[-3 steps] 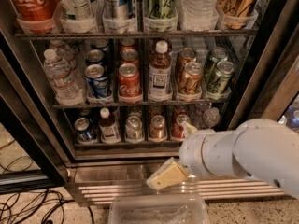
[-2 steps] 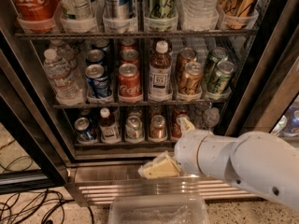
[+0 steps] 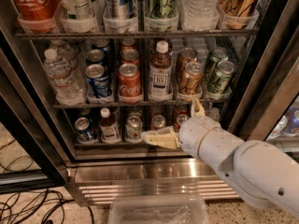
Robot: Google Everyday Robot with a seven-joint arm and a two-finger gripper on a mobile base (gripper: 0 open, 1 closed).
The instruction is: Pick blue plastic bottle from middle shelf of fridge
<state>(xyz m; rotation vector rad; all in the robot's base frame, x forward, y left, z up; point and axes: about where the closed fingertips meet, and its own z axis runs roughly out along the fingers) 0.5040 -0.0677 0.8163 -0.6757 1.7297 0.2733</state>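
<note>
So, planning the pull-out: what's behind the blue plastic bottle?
Another dark drink shows partly behind the blue plastic bottle, whose body covers most of that lane of the middle shelf. The open gripper sits lower, before the bottom-shelf cans.

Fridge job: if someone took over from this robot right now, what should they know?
Gripper: open, empty, in front of the lower shelf, below and slightly right of the bottle.
Blue plastic bottle: upright on the middle shelf of the fridge, between a red can and bronze cans, untouched.
Done: gripper is at the fridge front; nothing grasped yet.
Left: raise the gripper, close on the bottle, lift it out.
</note>
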